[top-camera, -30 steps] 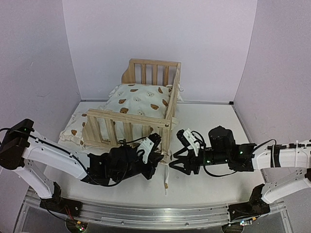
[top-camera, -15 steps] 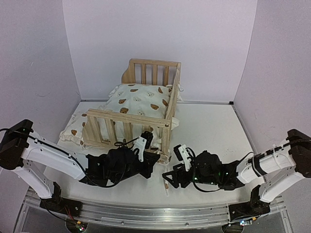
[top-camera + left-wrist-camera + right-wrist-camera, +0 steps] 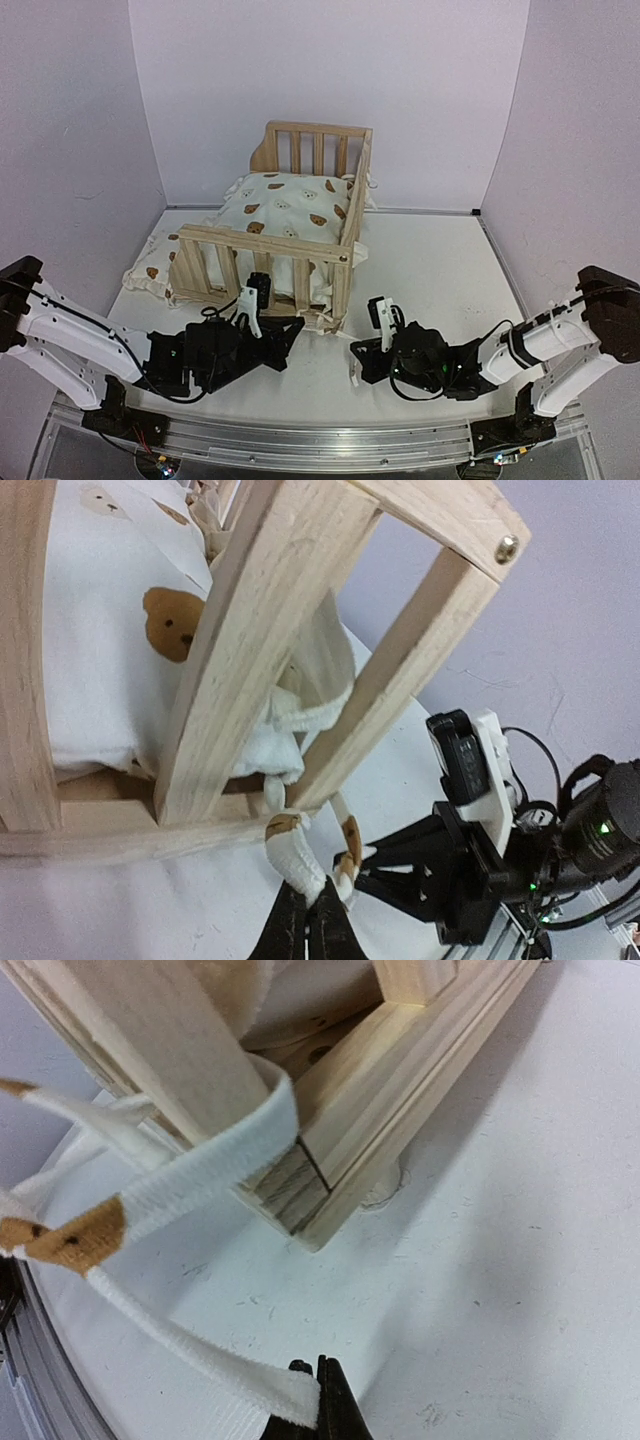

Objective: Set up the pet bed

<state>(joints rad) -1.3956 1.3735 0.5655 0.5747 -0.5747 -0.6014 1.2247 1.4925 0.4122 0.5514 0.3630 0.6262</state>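
Observation:
The pine pet bed frame [image 3: 345, 255] stands mid-table with the bear-print cushion [image 3: 285, 205] inside it. The small pillow [image 3: 150, 268] lies outside, by the frame's left end. At the near right corner post [image 3: 285, 1190], two cream ties hang out. My left gripper [image 3: 308, 920] is shut on one tie [image 3: 290, 858], pulling it out over the bottom rail. My right gripper [image 3: 318, 1405] is shut on the end of the other tie [image 3: 190, 1350], which loops round the post. In the top view, the left gripper [image 3: 297, 328] is raised and the right gripper [image 3: 356, 366] sits low, just in front of that corner.
White table [image 3: 440, 260] with lilac walls behind and at both sides. The frame's slatted near rail [image 3: 260, 265] stands just beyond both wrists. A metal rail [image 3: 320, 440] runs along the near edge.
My right gripper went from open to shut on the tie end, dropping toward the near edge. My left arm drew a little to the left with its tie.

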